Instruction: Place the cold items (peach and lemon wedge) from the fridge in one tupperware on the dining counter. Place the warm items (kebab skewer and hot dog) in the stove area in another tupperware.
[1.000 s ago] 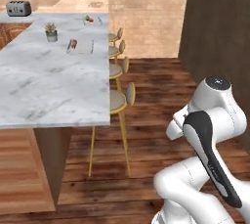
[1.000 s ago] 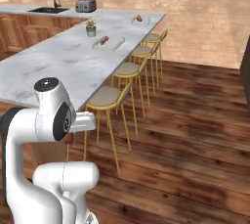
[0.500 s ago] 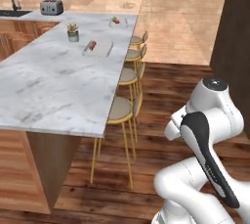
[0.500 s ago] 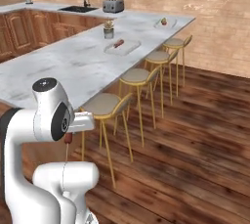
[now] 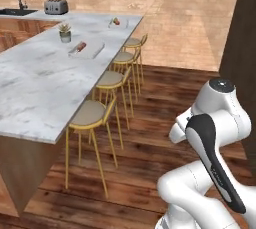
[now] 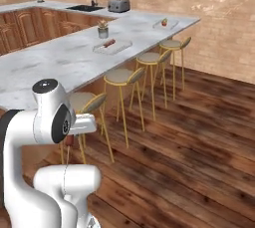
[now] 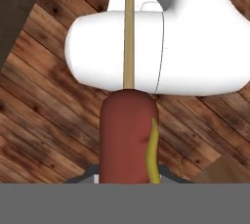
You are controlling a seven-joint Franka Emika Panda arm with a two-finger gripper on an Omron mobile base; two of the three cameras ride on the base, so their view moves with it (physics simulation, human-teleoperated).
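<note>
Kebab skewer (image 7: pixel 128 137) in the claw (image 7: pixel 128 179)
Claw closed on the kebab skewer, yellow streak on its side; wood floor (image 7: pixel 44 100) beyond it.

The counter (image 5: pixel 40 83) runs from the near left away toward the far wall. Four stools (image 5: pixel 92 114) stand in a row along its right edge, over the wood floor (image 5: pixel 165 98). A tupperware (image 5: pixel 89 50) with a hot dog (image 5: pixel 78 47) in it lies near that edge, about midway along. A plant (image 5: pixel 65 32) stands just behind it, further in from the edge. A second tupperware (image 5: pixel 119 22) sits near the far right corner. A toaster (image 5: pixel 56 6) stands at the far end, a sink (image 5: pixel 17 11) left of it. The kebab skewer (image 7: pixel 128 120) hangs at the gripper (image 7: pixel 128 179), above the floor.
</note>
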